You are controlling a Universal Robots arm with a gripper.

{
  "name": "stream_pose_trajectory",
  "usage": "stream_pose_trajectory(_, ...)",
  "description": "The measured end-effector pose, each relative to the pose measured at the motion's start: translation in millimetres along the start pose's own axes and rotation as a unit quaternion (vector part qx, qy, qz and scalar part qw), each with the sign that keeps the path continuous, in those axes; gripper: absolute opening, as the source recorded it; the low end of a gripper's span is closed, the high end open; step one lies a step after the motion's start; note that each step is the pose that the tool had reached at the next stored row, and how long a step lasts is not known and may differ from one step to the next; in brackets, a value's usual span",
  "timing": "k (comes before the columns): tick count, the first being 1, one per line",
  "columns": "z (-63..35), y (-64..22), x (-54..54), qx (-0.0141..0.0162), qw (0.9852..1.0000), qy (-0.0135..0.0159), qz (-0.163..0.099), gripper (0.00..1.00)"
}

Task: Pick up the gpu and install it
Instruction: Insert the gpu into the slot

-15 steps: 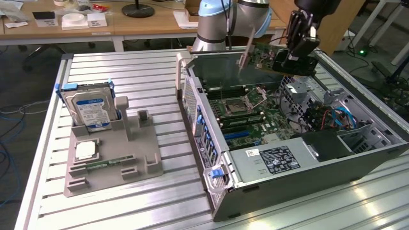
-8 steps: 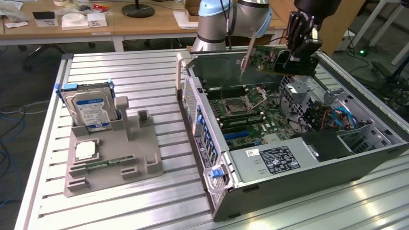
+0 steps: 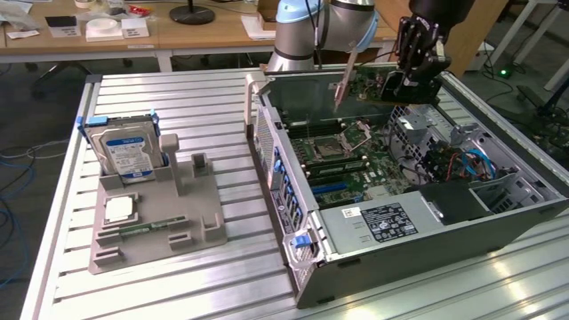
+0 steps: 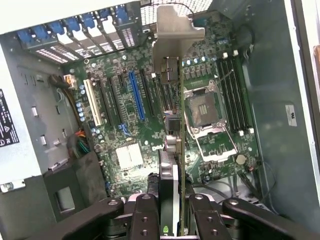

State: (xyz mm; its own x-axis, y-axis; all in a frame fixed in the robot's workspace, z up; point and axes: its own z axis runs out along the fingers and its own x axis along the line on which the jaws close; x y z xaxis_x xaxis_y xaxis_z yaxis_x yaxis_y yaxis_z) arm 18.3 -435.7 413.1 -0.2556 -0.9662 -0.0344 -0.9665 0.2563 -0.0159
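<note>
Gripper (image 3: pixel 404 80) clamped on the gpu (image 3: pixel 364 80), upper right of the exterior frame; card held on edge above the open case (image 3: pixel 391 247), apart from the motherboard (image 3: pixel 342 160). Risks noted: the grip sat at the end away from the silver bracket (image 3: pixel 342 85), so the long card could pivot and the bracket catch the case's rear wall. A skewed descent could miss the blue slot (image 4: pixel 136 95) or strike the open CPU socket (image 4: pixel 206 107). Wrist view had the card edge-on, so its contact edge was hidden. Which slot it hung over could not be read, possibly one beside the blue.
</note>
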Motion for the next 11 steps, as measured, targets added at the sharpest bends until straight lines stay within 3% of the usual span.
stream_pose_trajectory(11, 6.8, 2.3, 0.8, 0.0007, 0.9995, -0.001, -0.031, 0.28)
